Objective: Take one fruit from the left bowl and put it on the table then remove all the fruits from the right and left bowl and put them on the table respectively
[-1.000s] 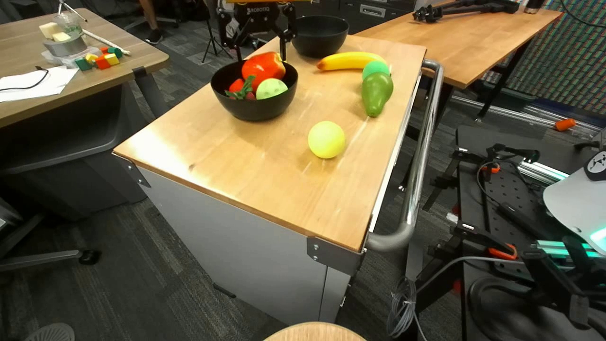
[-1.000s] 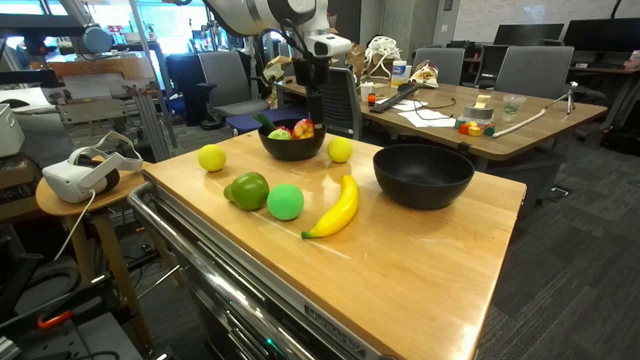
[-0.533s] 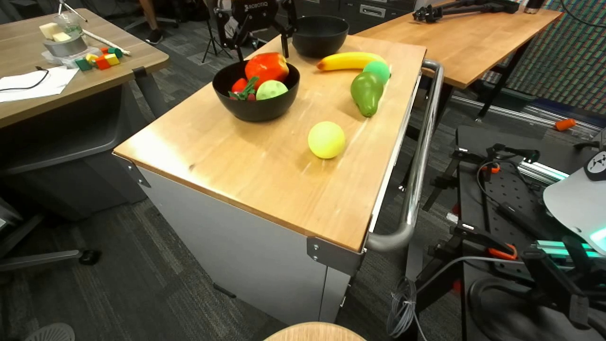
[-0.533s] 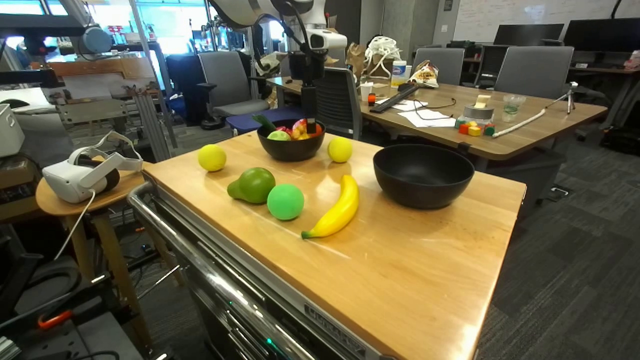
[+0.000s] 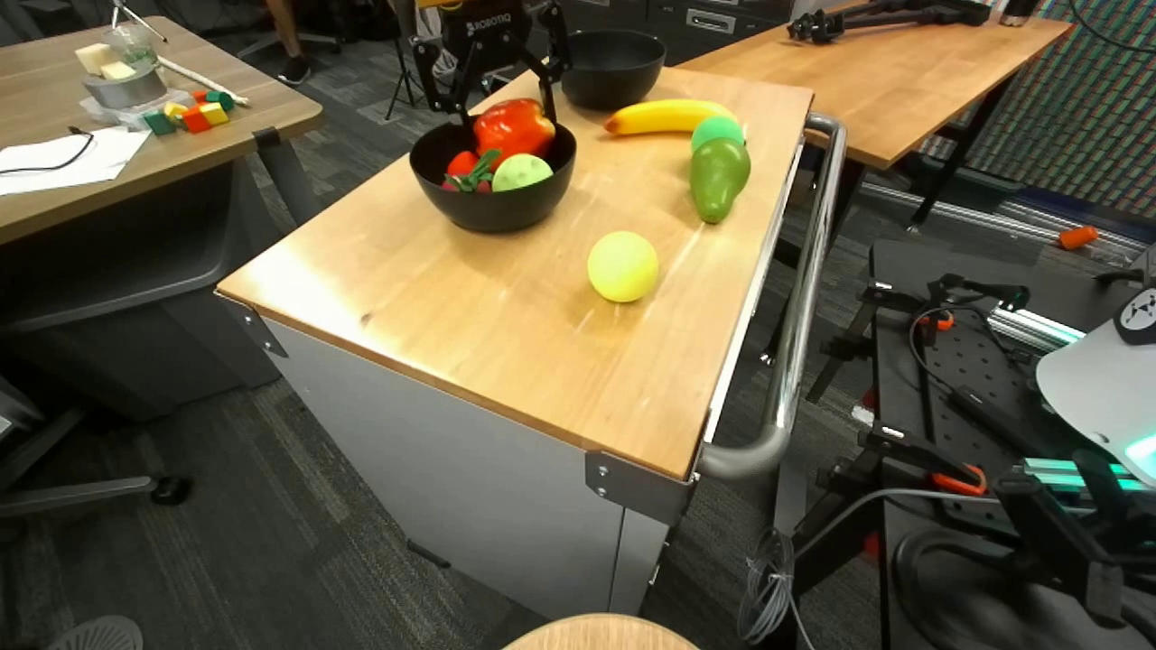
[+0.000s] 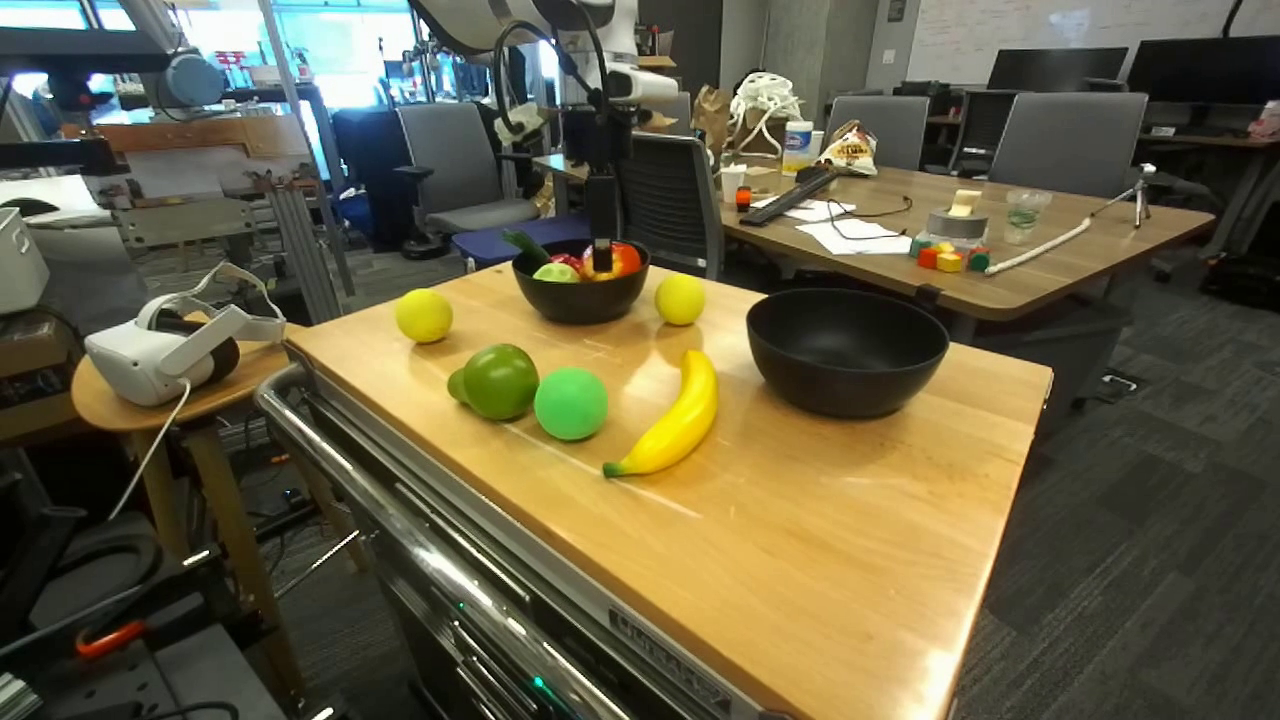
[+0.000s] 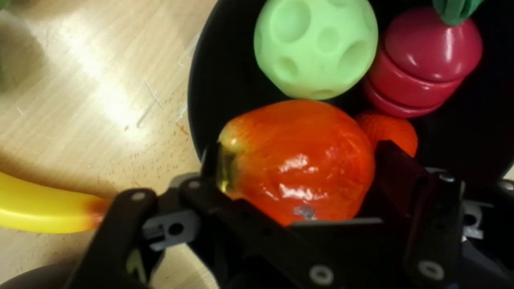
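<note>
Wooden table (image 5: 452, 316), side label (image 6: 668, 660) blurred; hand (image 5: 508, 116) lettered "ROBOTIQ" straddles red fruit (image 7: 297, 160).

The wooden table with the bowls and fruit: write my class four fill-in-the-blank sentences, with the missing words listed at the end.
In both exterior views, the number of black bowls on the table is ____.
In the wrist view, the big red fruit is ____ the two fingers.
The dimpled ball beside that fruit is pale ____.
The banana is mostly ____ in colour.
Missing words: two; between; green; yellow.
</note>
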